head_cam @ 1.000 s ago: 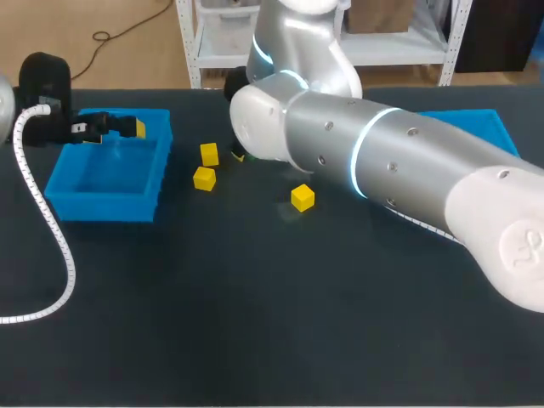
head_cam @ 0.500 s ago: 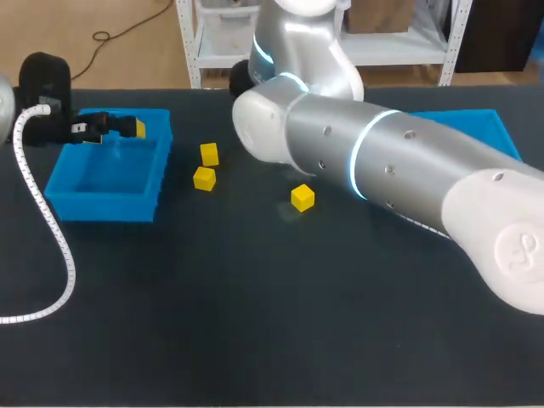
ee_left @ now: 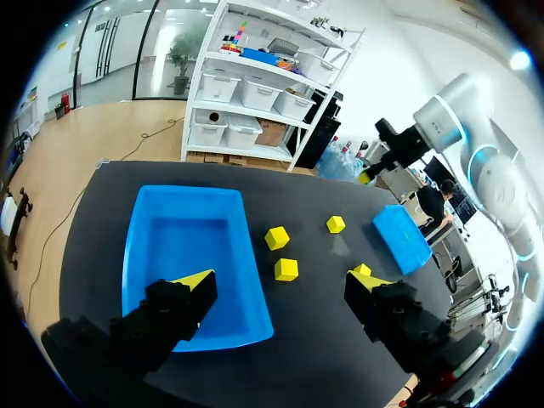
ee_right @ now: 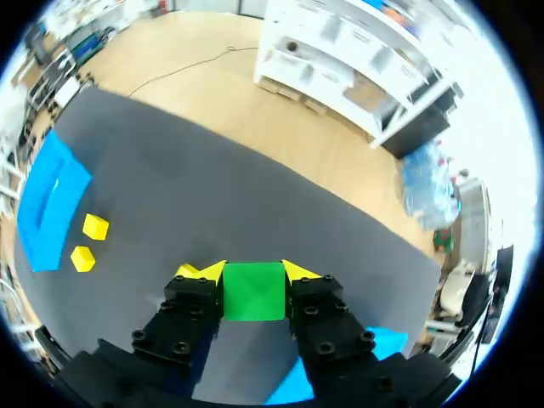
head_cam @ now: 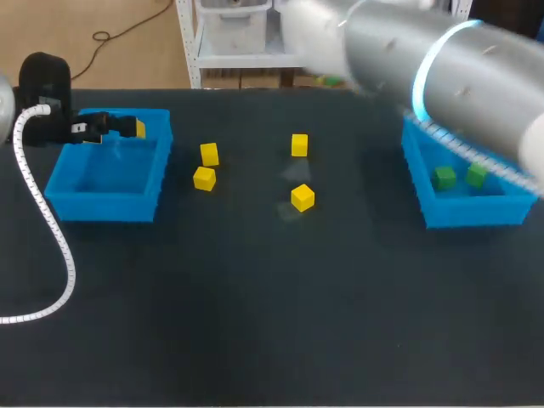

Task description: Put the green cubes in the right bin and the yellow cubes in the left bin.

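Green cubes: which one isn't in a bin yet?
The green cube clamped between the fingers of the right gripper, above the table. The other green cubes lie side by side inside the right bin.

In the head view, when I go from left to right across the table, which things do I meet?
left bin → pair of yellow cubes → second pair of yellow cubes → right bin, with two green cubes inside
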Controlling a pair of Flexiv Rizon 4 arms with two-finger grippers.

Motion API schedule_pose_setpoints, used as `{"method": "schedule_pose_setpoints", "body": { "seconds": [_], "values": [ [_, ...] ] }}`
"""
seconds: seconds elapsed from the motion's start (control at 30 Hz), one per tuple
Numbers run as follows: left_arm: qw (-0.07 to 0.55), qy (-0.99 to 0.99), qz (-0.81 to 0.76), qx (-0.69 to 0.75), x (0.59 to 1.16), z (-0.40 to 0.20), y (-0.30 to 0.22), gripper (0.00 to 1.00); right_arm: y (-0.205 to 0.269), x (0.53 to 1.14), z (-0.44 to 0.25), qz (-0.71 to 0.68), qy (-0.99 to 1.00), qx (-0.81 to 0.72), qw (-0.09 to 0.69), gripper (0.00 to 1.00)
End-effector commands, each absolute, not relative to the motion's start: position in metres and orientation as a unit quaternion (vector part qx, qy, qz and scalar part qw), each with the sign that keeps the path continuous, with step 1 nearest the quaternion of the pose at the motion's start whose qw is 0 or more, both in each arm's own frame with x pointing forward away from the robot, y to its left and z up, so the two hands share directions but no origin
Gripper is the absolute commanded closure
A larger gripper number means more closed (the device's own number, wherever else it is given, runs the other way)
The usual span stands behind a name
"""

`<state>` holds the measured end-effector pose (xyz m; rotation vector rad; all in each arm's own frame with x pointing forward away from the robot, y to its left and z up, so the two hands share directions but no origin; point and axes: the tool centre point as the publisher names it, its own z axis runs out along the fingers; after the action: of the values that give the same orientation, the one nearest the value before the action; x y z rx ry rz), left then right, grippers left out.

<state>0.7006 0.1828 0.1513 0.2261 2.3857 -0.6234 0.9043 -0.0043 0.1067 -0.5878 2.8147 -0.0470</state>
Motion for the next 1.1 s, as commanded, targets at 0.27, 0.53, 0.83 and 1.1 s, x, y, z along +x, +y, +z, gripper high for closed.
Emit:
{"method": "schedule_pose_setpoints", "body": {
  "seconds": [0.27,0.53,0.83,1.1],
  "values": [
    [0.329,0.908,-0.242,0.088,0.7,0.15,0.185,0.0,-0.167,0.807,0.102,0.066,0.97,-0.06,0.226,1.0],
    [0.329,0.908,-0.242,0.088,0.7,0.15,0.185,0.0,-0.207,0.767,0.068,0.078,0.978,0.002,0.194,1.0],
    [0.329,0.908,-0.242,0.088,0.7,0.15,0.185,0.0,-0.201,0.758,0.044,0.075,0.982,-0.007,0.171,1.0],
    [0.329,0.908,-0.242,0.088,0.7,0.15,0.185,0.0,-0.19,0.766,0.042,0.049,0.981,-0.021,0.185,0.0]
  ]
}}
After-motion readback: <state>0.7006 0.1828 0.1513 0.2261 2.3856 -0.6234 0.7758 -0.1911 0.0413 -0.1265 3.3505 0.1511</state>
